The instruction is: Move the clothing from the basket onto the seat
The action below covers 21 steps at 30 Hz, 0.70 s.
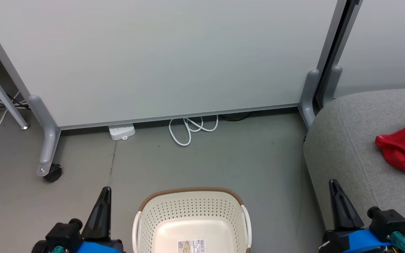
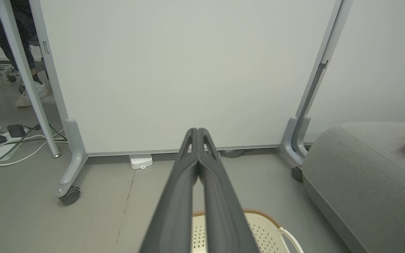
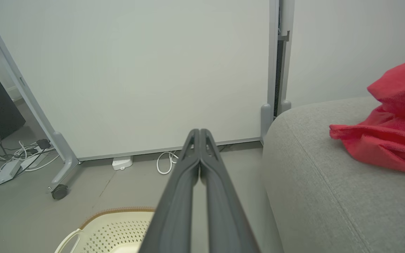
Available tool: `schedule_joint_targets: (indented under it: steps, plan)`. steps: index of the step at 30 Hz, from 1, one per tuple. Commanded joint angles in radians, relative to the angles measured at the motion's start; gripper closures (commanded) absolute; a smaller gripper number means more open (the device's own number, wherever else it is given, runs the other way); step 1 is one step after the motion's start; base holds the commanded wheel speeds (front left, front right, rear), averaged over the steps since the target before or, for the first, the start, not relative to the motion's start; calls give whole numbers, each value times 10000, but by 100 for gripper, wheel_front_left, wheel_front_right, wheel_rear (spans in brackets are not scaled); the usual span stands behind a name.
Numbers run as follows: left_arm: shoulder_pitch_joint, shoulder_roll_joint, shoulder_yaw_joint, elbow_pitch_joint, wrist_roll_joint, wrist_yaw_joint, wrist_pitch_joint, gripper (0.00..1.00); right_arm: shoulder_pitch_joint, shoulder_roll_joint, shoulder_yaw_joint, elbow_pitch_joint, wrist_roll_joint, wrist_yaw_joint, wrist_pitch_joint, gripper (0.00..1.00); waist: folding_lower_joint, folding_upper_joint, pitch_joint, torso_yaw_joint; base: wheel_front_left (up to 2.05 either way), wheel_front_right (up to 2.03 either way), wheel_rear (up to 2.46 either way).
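Head view: basket on the floor, bare inside down to the paper label on its bottom. Clothing heaped in red on the seat, well in from the rounded left edge, toward the right side. Judged step: transfer complete, or at final check; number of garments in the heap not determinable. Left tool and right tool fully closed, fingers pressed together, gripping nothing; left just beside the basket, right at the seat's left edge. Next move, if any: verify nothing left in the basket's hidden near end, then park both arms clear. Room: grey floor, white wheeled partition behind, looped white cable and power strip at its foot.
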Motion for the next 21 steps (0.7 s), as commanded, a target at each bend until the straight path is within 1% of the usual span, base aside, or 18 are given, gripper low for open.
schedule_joint_targets:
  steps: [1,2,4,5,21]
  plan:
    - [-92,7,71,-30,-253,-6,91,100,-68,1,-41,-52,255,0,66,100,0,0,0,-4,0,0,0]
    - [-127,8,142,-6,-660,-14,218,100,-105,11,-91,-42,665,0,188,100,0,0,1,-10,0,0,0]
    - [-142,10,193,-7,-1063,-23,325,100,-125,20,-126,-49,1069,0,296,100,0,0,2,-16,0,0,0]
    - [-142,10,193,-7,-1063,-23,325,100,-125,20,-126,-49,1069,0,296,100,0,0,2,-16,0,0,0]
    - [-203,22,499,-83,-3951,-85,1024,100,-259,91,-329,-137,3969,-2,1013,100,0,0,10,-66,0,0,0]
